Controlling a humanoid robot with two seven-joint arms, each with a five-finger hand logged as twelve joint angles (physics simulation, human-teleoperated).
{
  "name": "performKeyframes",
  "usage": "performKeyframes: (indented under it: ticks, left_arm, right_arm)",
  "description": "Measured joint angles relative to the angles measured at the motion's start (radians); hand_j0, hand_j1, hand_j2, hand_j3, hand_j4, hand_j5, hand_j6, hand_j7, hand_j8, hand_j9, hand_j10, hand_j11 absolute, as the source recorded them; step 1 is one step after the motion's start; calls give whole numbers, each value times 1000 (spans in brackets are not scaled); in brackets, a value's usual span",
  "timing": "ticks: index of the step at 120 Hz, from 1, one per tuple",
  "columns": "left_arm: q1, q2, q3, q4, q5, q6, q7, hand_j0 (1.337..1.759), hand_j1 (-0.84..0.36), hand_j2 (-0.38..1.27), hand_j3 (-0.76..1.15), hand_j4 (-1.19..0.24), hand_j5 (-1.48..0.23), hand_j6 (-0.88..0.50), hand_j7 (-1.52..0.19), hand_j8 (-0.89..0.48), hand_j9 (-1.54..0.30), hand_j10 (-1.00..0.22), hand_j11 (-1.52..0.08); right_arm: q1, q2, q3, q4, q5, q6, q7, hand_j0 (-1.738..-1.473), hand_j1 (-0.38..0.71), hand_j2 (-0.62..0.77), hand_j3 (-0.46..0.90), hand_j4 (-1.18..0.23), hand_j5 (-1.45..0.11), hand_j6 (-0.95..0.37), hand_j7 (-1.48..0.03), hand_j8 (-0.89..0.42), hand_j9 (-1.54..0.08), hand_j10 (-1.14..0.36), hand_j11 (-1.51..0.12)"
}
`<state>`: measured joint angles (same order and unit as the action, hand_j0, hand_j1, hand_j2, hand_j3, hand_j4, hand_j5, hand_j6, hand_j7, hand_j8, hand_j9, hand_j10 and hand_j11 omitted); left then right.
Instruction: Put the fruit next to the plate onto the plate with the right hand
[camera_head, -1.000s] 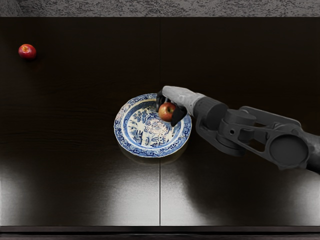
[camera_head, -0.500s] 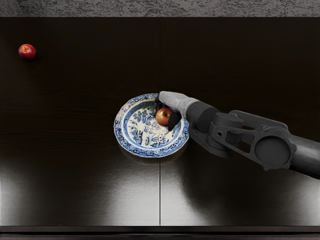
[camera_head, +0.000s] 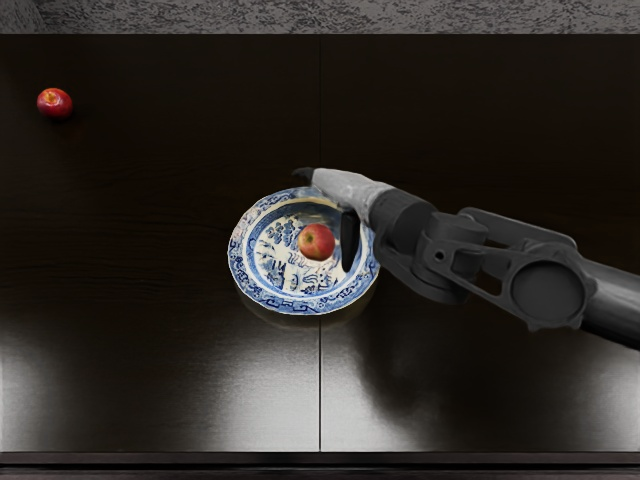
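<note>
The right hand (camera_head: 338, 189) sits over the far right rim of the plate (camera_head: 262, 287); its arm (camera_head: 500, 275) enters from the right edge of the head view. The fingers are spread and hold nothing; one light fingertip (camera_head: 303, 173) points left past the far rim, and a dark finger (camera_head: 348, 238) hangs down just beside the apple (camera_head: 317, 241) with a thin gap showing between the two. The left hand is not in view.

Location of the task's thing: the apple lies within the blue-and-white plate, slightly right of its centre and well inside the rim; no part of it overhangs the edge. Whether it is fully settled or may yet roll cannot be read from a single view.

A second apple (camera_head: 54, 101) lies at the far left of the dark table (camera_head: 160, 380), well apart from the plate; it is not next to the plate and, by that judgement, is not the fruit the task names.

Progress, as judged from the layout: the placement appears done, since the fruit is on the plate and the hand is clear of it. What is left is minor; the hand should lift up and back to the right, keeping the dark finger from brushing the apple, as a nudge could send the round fruit toward the rim.
</note>
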<state>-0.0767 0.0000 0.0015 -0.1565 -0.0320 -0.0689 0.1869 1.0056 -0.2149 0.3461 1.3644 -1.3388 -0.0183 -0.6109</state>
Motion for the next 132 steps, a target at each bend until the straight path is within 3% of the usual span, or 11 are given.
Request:
performKeyframes:
  ticks: [15, 34, 57, 81, 103, 132]
  left_arm:
    - [0, 0, 0, 0, 1, 0, 0, 1658, 339, 2, 0, -9, -11, -9, -11, -9, -11, -9, -11]
    - [0, 0, 0, 0, 0, 0, 0, 1658, 339, 2, 0, -9, -11, -9, -11, -9, -11, -9, -11]
    - [0, 0, 0, 1, 0, 0, 0, 1658, 339, 2, 0, -9, -11, -9, -11, -9, -11, -9, -11]
    - [-2, 0, 0, 0, 0, 0, 0, 1658, 339, 2, 0, -9, -11, -9, -11, -9, -11, -9, -11]
    - [-3, 0, 0, -1, -2, 1, 0, 1658, 339, 2, 0, -9, -11, -9, -11, -9, -11, -9, -11]
    - [-5, 0, -1, 2, -5, 3, 0, 1658, 339, 2, 0, -9, -11, -9, -11, -9, -11, -9, -11]
  right_arm:
    - [3, -39, 32, 21, 82, 27, 0, -1658, -319, 13, 0, -35, -50, -26, -49, -24, -51, -38, -51]
    - [7, -149, 153, 37, 324, 231, 0, -1658, -336, 6, 0, -17, -23, -13, -22, -12, -24, -18, -23]
    - [9, -339, 282, 40, 664, 525, 0, -1658, -344, 3, 0, -7, -9, -6, -9, -6, -9, -8, -9]
    - [10, -544, 325, 36, 929, 614, 0, -1658, -348, 1, 0, -4, -4, -4, -3, -3, -4, -3, -4]
    - [11, -635, 333, 35, 1030, 627, 0, -1658, -349, 1, 0, -2, -2, -3, -1, -2, -2, -2, -1]
    - [11, -686, 348, 37, 1081, 629, 0, -1658, -349, 1, 0, -2, -1, -2, 0, -2, -1, -1, 0]
